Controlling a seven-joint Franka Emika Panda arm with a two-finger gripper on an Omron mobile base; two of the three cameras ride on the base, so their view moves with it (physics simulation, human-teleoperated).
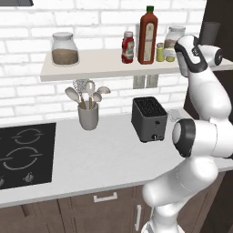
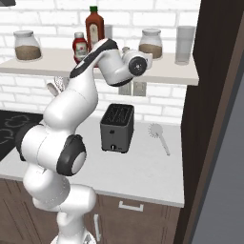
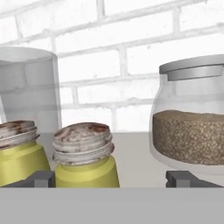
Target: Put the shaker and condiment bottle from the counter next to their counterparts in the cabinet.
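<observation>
A: What is being shown in the left base view?

B: The white shelf [image 1: 91,68] is being seen across the upper half of the frame. A glass jar with brown contents [image 1: 64,49] is being carried at its left end. Right of centre, the squat red condiment bottle [image 1: 128,47] is being shown just beside the tall dark-red sauce bottle [image 1: 148,35]. A yellow-olive shaker [image 1: 160,52] is standing to the right of that bottle, and a second one [image 1: 169,54] is partly being hidden by the arm at the right edge. Lower down, a utensil holder [image 1: 88,113], a dark toaster [image 1: 149,119] and a cooktop [image 1: 25,152] are being supported by the counter [image 1: 104,159].

A: And the right base view?

B: The condiment bottle [image 2: 79,47] and sauce bottle [image 2: 94,26] are being seen at the upper left, behind the arm. Another jar [image 2: 150,44] and a clear glass [image 2: 185,44] are standing further right on the shelf [image 2: 167,71]. The toaster [image 2: 117,127] is sitting at mid-frame, with a small brush-like utensil [image 2: 157,133] lying to its right.

A: And the hand view?

B: Two shakers are being shown at the lower left, close together: one [image 3: 17,151] at the left edge and one [image 3: 85,155] just right of it. The gripper [image 3: 111,178] is being held wide open, and nothing is being clamped; the left fingertip [image 3: 41,178] is lying between the two shakers, and the right one is well to the right, in front of the jar [image 3: 190,122]. The clear glass [image 3: 28,92] is standing behind the shakers.
</observation>
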